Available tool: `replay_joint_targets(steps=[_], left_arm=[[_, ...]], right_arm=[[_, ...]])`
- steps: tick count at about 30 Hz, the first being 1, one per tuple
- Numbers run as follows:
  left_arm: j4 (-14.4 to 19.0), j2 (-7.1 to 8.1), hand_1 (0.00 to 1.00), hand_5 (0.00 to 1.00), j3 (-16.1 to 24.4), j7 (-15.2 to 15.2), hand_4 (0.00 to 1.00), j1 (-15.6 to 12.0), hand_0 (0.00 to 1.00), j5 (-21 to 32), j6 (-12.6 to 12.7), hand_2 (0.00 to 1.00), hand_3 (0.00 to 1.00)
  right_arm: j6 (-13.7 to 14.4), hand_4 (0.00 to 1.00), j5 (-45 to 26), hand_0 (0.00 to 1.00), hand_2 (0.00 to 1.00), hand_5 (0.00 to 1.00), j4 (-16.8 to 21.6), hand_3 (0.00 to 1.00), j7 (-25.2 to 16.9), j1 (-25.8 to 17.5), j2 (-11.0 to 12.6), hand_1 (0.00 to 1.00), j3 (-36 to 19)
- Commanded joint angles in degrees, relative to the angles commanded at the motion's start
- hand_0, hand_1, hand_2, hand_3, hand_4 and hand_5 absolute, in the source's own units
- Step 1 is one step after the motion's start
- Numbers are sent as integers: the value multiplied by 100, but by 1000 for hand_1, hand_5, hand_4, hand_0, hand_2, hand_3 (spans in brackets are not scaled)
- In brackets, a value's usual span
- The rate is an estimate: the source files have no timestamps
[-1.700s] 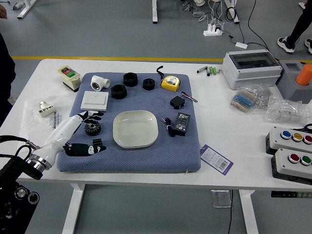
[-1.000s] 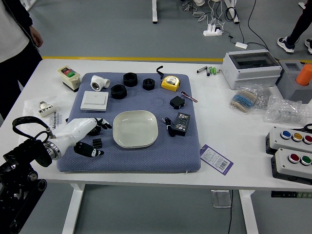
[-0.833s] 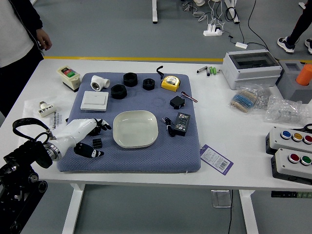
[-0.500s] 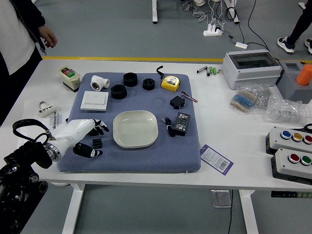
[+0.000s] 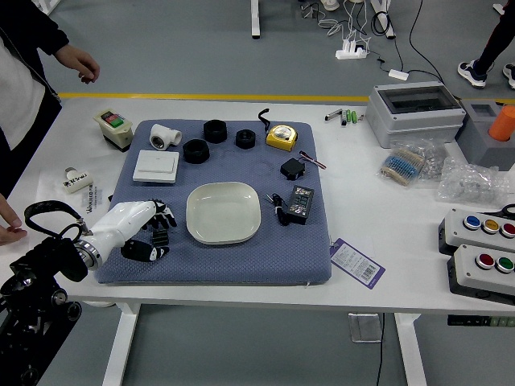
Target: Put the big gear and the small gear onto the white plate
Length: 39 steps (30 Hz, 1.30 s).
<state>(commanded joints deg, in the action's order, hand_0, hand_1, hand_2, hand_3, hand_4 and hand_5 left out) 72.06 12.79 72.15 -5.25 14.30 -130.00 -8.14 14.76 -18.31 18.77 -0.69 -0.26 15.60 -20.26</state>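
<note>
The left hand (image 5: 143, 229) reaches over the blue-grey mat from the left, palm side down, close to the plate's left side. A small black ribbed gear (image 5: 161, 237) shows at its front edge; whether it is gripped I cannot tell. The big black gear is hidden beneath the hand. The white plate (image 5: 224, 213) lies on the mat to the right, bearing nothing. My right hand is out of view.
On the mat (image 5: 241, 269) are a white box (image 5: 156, 166), black rings (image 5: 195, 150), a yellow tape measure (image 5: 282, 137) and a black adapter (image 5: 300, 204). A person's hands (image 5: 79, 63) show at left, one near the table's left edge.
The left arm came in lower, then the hand drew in around the gears, which stay left of the plate. The person moved into view at the left, and a second hand appeared at the edge.
</note>
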Motion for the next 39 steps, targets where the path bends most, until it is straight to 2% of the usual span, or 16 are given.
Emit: replay_joint_targets(steps=[8, 16, 17, 22, 23, 28, 29, 34, 35, 39], left_arm=[[-149, -2, 522, 45, -89, 7, 782, 43, 436, 0, 36, 556, 578], [-142, 1, 521, 44, -81, 77, 777, 61, 435, 0, 66, 555, 576], [-150, 2, 514, 23, -82, 82, 703, 68, 418, 0, 78, 551, 572], [-178, 6, 514, 23, -87, 100, 703, 79, 418, 0, 125, 551, 572], [-174, 7, 483, 2, -84, 104, 400, 74, 377, 0, 134, 524, 553], [-168, 7, 483, 2, -109, 112, 400, 84, 377, 0, 153, 524, 553], [-172, 6, 455, 2, -112, 116, 268, 87, 345, 0, 150, 498, 540], [-201, 15, 455, 2, -111, 131, 268, 101, 345, 0, 132, 498, 540], [-209, 20, 432, 2, -109, 138, 135, 103, 326, 0, 116, 476, 520], [-203, 32, 432, 2, -99, 156, 135, 103, 326, 0, 77, 476, 520]], right_arm=[[1, 833, -6, 704, 775, 694, -1, 604, -2, -16, -4, 729, 11], [-2, 833, -15, 704, 774, 693, -2, 603, -5, -45, -5, 729, 37], [-2, 833, -15, 704, 774, 693, -2, 603, -5, -47, -5, 729, 42], [-3, 833, -17, 704, 774, 693, -2, 603, -7, -59, -5, 729, 58], [-3, 833, -18, 704, 774, 692, -2, 603, -7, -62, -4, 729, 60], [-2, 833, -23, 704, 774, 692, -3, 603, -7, -66, -8, 729, 62], [-1, 833, -22, 704, 774, 692, -3, 603, -7, -64, -8, 728, 60], [-4, 833, -21, 704, 774, 692, -4, 603, -5, -55, -10, 728, 41], [-4, 832, -21, 704, 774, 692, -4, 603, -5, -52, -10, 728, 35], [-6, 832, -20, 704, 774, 692, -4, 603, -3, -45, -11, 728, 23]])
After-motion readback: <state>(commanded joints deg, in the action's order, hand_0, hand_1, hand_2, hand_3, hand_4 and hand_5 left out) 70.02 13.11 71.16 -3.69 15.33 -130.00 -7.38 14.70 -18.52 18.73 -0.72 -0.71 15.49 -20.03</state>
